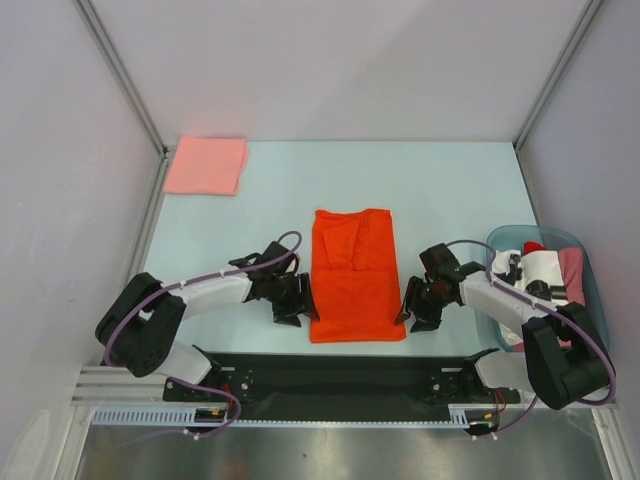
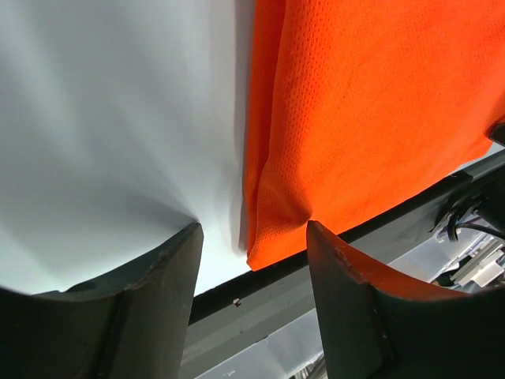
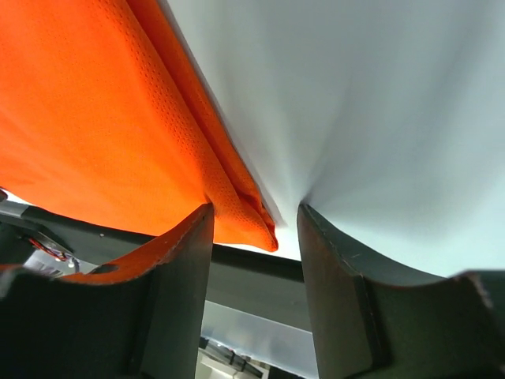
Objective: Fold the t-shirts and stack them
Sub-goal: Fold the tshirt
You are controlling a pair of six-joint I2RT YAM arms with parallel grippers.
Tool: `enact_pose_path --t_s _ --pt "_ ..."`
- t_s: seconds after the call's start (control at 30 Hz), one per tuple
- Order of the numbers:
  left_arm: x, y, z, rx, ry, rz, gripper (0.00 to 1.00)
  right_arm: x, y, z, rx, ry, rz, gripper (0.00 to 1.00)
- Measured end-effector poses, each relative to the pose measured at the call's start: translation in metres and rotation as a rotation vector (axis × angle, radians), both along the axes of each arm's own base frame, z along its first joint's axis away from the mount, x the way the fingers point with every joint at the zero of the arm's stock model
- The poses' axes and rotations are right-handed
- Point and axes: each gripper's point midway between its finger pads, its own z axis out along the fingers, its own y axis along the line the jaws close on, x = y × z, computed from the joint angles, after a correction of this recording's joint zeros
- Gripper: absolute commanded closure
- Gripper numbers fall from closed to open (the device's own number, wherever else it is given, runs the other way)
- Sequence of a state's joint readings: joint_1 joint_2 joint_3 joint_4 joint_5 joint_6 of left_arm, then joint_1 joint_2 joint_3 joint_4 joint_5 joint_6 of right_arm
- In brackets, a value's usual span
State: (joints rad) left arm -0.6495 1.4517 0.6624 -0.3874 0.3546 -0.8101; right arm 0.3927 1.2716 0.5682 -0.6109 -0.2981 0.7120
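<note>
A bright orange-red t-shirt (image 1: 355,275) lies flat in the middle of the table, folded into a long rectangle. My left gripper (image 1: 300,312) is at its near left corner and stands open. In the left wrist view that corner (image 2: 276,237) sits between the spread fingers of my left gripper (image 2: 252,229). My right gripper (image 1: 408,312) is at the near right corner, also open. The right wrist view shows the cloth corner (image 3: 252,225) inside the gap of my right gripper (image 3: 254,209). A pale salmon-pink t-shirt (image 1: 206,165) lies folded at the far left.
A translucent blue-green tub (image 1: 592,262) at the right edge holds white, red and pink shirts (image 1: 548,270). A black strip (image 1: 330,375) runs along the table's near edge, just behind both grippers. Grey walls enclose the table.
</note>
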Motion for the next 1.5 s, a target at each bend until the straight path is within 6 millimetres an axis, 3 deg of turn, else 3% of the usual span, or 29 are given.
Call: enact_pose_path --t_s 0.3,0.77,1.27,1.43,1.5 --pt "-0.007 -0.006 0.000 -0.034 0.020 -0.019 0.37 -0.002 -0.001 -0.001 -0.020 -0.022 0.014 0.49" --pt "-0.050 -0.011 -0.003 -0.177 0.237 0.136 0.46 -0.028 0.007 0.002 0.099 0.028 -0.140 0.47" --pt "-0.045 -0.010 -0.006 -0.132 0.299 0.310 0.48 -0.028 0.008 0.001 0.113 0.037 -0.190 0.47" --pt "-0.042 -0.015 -0.007 -0.144 0.323 0.331 0.53 -0.027 0.013 0.002 0.134 0.052 -0.187 0.47" --pt "-0.042 -0.017 -0.009 -0.150 0.337 0.333 0.61 -0.027 0.014 0.002 0.138 0.054 -0.191 0.47"
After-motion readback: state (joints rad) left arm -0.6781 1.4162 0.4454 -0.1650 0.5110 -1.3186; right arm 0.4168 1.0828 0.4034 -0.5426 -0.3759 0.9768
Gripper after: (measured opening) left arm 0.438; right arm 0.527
